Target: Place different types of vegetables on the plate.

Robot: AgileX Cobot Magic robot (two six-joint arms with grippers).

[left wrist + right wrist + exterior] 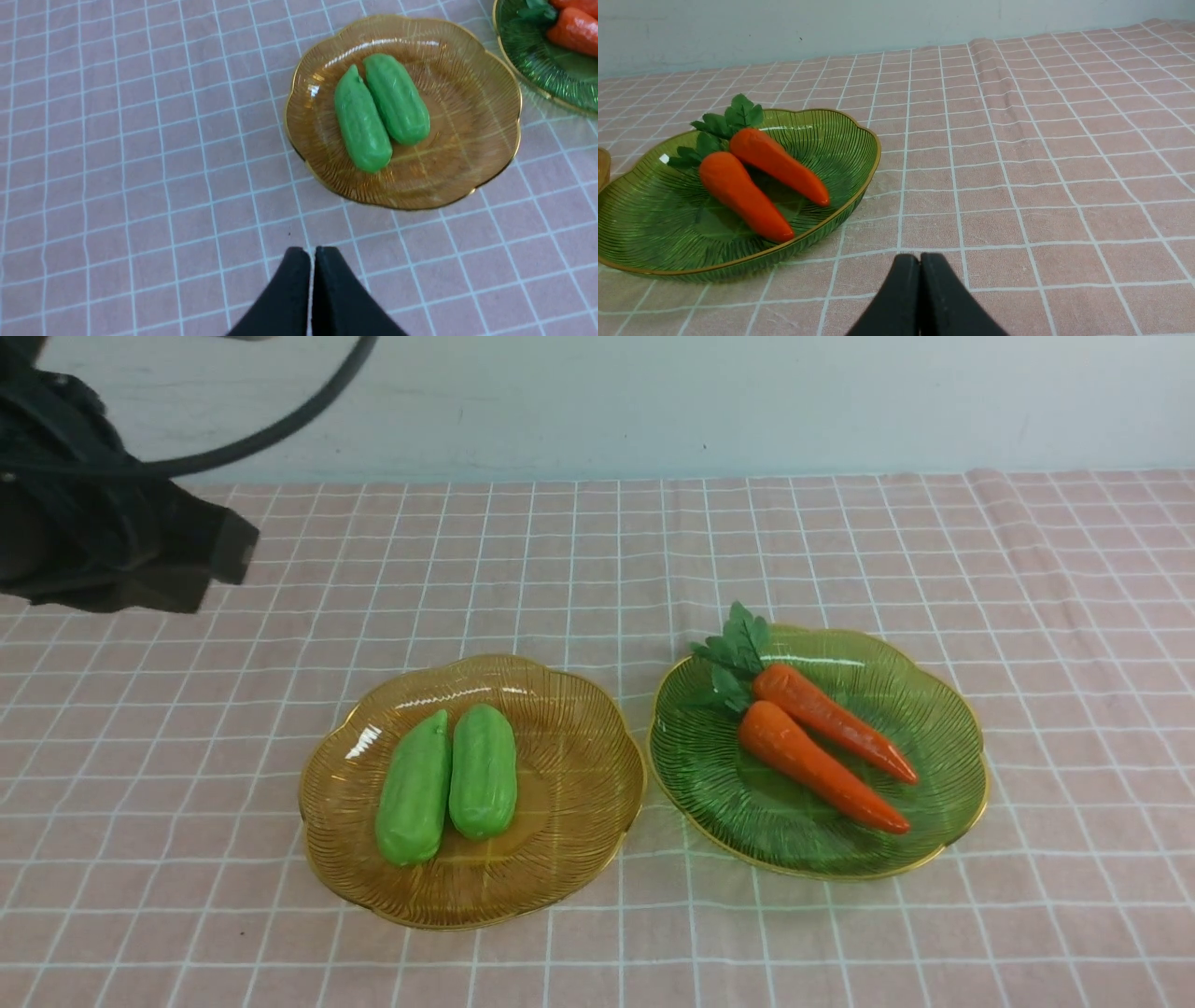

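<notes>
l gripper (pixel 312 254) shut — cukes (pixel 383 107) apart, on amber plate (pixel 472 154)

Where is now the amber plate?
In the front view, the amber plate is left of the green plate, under two cucumbers.

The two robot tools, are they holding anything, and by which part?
Nothing is held: the left tool and right tool are both shut with nothing between their tips.

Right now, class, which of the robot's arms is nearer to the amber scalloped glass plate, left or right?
Left, it appears: the left jaws hover near the amber plate; the right jaws hang beyond the green plate.
</notes>
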